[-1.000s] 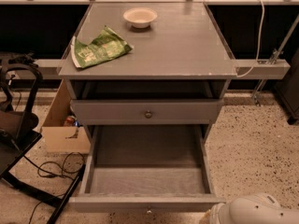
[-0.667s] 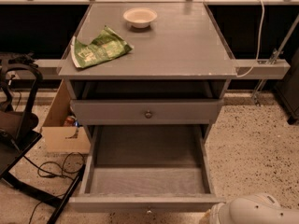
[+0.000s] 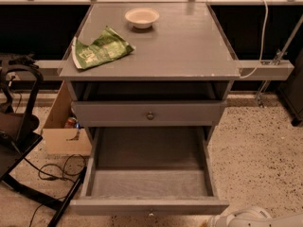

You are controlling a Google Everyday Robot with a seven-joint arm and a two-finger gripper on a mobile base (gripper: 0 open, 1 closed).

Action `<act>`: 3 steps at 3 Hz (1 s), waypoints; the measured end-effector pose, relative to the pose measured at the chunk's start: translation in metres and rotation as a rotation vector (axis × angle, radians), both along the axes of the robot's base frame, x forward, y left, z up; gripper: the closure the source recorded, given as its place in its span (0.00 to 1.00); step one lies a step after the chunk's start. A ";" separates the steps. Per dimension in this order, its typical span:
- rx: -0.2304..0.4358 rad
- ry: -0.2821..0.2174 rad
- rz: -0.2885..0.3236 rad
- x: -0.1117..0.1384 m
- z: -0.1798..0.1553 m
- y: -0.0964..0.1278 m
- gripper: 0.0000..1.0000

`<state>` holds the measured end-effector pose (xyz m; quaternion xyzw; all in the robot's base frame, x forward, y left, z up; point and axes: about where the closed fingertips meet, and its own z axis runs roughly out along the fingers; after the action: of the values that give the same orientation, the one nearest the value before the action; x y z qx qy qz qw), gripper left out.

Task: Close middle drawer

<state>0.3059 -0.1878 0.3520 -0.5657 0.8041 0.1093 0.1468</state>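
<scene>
Hand [image 3: 239,219] btm-right, white, rounded; middle drawer [image 3: 149,182] open, flat grey wood.

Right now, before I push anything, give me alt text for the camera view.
The middle drawer of a grey cabinet stands pulled far out, bare inside, the drawer above it shut. A white bowl and a green bag lie on top; a white arm part shows bottom right, the pincer out of view.
</scene>
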 end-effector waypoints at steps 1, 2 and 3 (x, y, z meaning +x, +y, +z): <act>0.055 -0.086 0.003 0.023 -0.024 0.006 1.00; 0.106 -0.163 0.019 0.050 -0.046 0.022 1.00; 0.138 -0.201 0.032 0.065 -0.058 0.039 1.00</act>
<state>0.3713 -0.1483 0.2943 -0.5753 0.7666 0.1091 0.2635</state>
